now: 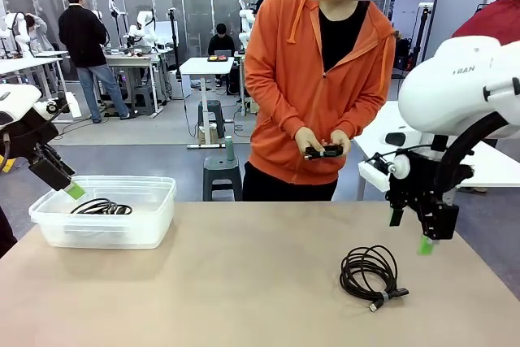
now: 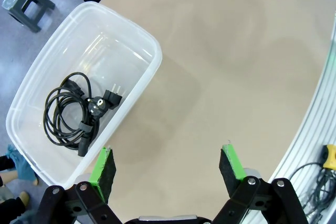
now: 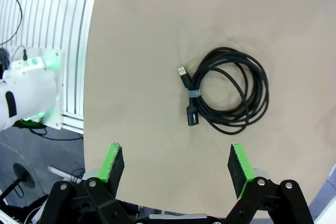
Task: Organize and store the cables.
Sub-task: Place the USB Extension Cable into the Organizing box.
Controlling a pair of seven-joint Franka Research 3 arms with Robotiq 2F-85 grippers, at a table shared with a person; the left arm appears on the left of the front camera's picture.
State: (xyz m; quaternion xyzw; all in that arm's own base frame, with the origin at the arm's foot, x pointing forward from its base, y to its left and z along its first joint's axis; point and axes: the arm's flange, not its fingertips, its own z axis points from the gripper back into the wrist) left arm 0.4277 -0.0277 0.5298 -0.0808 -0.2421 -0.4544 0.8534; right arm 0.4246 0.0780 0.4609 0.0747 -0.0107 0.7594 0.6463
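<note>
One coiled black cable (image 1: 371,271) lies on the table at the right, its plug ends toward the front; the right wrist view shows this cable (image 3: 231,90) from above, bound by a tie. My right gripper (image 1: 411,232) hangs open above and just right of it, nothing between its fingers (image 3: 237,162). A second coiled cable (image 1: 101,206) with plug ends rests inside the clear plastic bin (image 1: 154,225) at the left, and the cable (image 2: 73,111) lies near one end of the bin (image 2: 144,82). My left gripper (image 1: 69,184) hovers open over the bin's left end.
A person in an orange hoodie stands at the far side, holding a small black object (image 1: 325,151) in both hands. The tan table (image 1: 244,282) stretches between bin and loose cable. A grey stool (image 1: 222,170) stands behind the table.
</note>
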